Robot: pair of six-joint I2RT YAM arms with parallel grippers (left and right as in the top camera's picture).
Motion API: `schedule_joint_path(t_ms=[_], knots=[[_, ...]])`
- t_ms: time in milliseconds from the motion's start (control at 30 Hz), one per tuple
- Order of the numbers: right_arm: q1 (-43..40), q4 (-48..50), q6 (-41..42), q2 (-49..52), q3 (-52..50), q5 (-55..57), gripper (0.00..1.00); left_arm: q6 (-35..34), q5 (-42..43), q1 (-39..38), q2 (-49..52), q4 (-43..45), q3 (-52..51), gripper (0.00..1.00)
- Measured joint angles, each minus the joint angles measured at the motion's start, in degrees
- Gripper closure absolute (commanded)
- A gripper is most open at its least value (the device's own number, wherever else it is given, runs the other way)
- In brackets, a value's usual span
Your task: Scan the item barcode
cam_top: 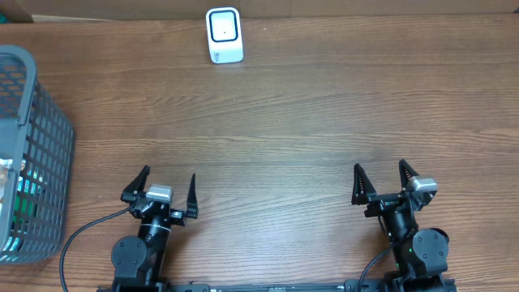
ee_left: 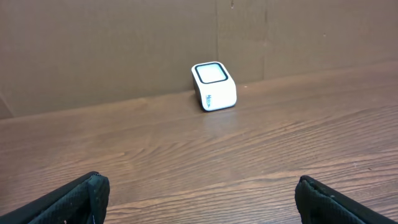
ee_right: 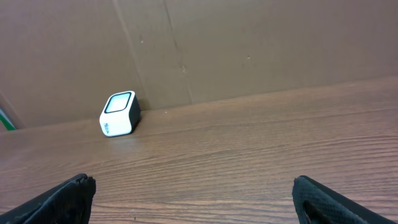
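Note:
A white barcode scanner (cam_top: 225,35) with a pale, dark-rimmed window stands at the far edge of the wooden table, seen also in the left wrist view as the scanner (ee_left: 214,86) and in the right wrist view as the scanner (ee_right: 119,114). My left gripper (cam_top: 169,183) rests open near the front edge, left of centre, with nothing between its fingers. My right gripper (cam_top: 381,174) is open too, at the front right, holding nothing. In the grey basket (cam_top: 45,174) at the left, items show only partly through the mesh; no barcode is visible.
The grey mesh basket stands at the table's left edge, close to my left arm. A brown cardboard wall (ee_left: 124,43) runs behind the scanner along the table's far edge. Bare wood lies between the grippers and the scanner.

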Motion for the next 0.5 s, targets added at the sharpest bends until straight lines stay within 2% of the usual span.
schedule_joint_path(t_ms=[500], knots=[[0.0, 0.0, 0.0, 0.0, 0.0, 0.0, 0.0, 0.0, 0.0, 0.0, 0.0, 0.1, 0.0, 0.0]])
